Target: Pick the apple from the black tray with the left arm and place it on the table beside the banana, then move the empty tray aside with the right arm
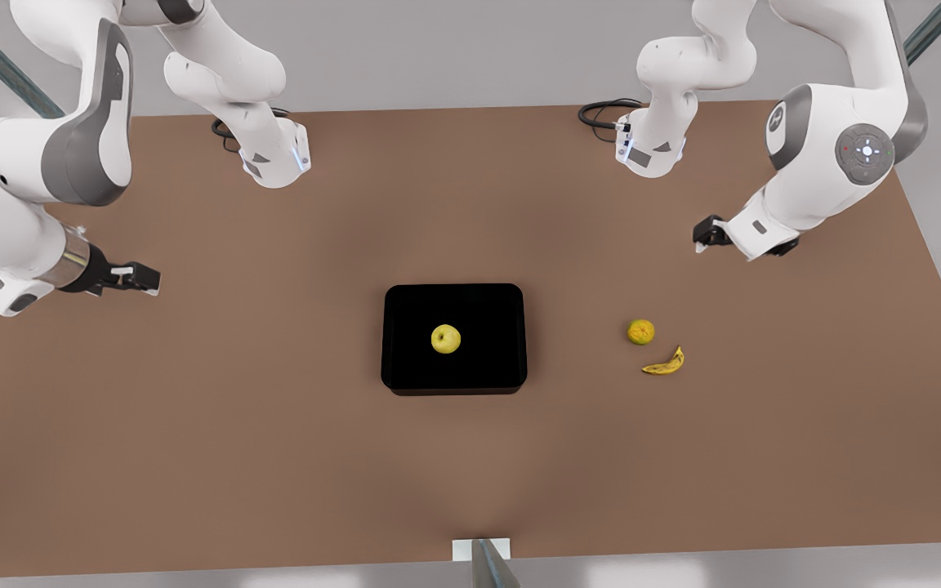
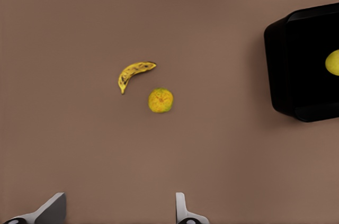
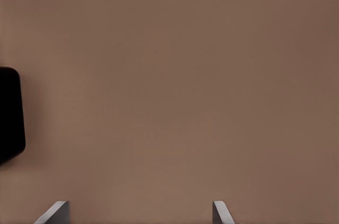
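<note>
The yellow-green apple [image 1: 446, 339] [image 2: 333, 62] lies in the middle of the glossy black tray [image 1: 405, 298] [image 2: 296, 65] [image 3: 9, 115] at the centre of the brown table [image 1: 234, 408]. On the front view's right, the spotted banana [image 1: 665, 363] [image 2: 134, 71] rests on the tabletop. Above and behind the banana hangs my left gripper [image 1: 707, 237] [image 2: 117, 211], open and empty. At the front view's left, well away from the tray, my right gripper [image 1: 144, 279] [image 3: 137, 212] is open and holds nothing.
A duller orange-mottled round fruit [image 1: 640, 331] [image 2: 160, 100] sits just behind the banana. Both arm bases and black cables [image 1: 601, 110] stand at the table's back edge. A white bracket [image 1: 483, 551] juts at the front edge.
</note>
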